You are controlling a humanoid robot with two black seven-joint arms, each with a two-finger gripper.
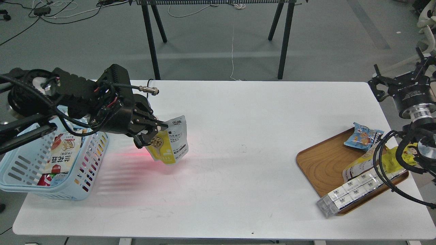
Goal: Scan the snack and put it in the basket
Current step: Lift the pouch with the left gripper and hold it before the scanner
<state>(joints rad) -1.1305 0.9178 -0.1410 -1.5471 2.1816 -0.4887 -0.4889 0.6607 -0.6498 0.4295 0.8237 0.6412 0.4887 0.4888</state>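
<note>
- The small stand-up snack pouch (170, 143), yellow lower front with round tan nuts pictured and a white top with dark text, sits left of centre in the frame, lifted off the white table (238, 136) and tilted.
- The left gripper (150, 131) has it pinched at the pouch's left edge, one black finger over the top-left corner and one below by the nut picture, so the jaws are clamped on the pouch and the rest hangs out to the right of them.
- There's a reddish glow on the tabletop just under and left of the pouch.
- The light blue slotted plastic basket (85, 183) is at the lower left, just beside the pouch, and it's got a white-and-red packet (63, 153) standing in it.
- Way over at lower right is the brown wooden tray (323, 163) with a small blue biscuit packet (361, 136) and a few other packs on it.
- Right gripper (381, 85) is up at the right edge, dark, and it's open with nothing in it.
</note>
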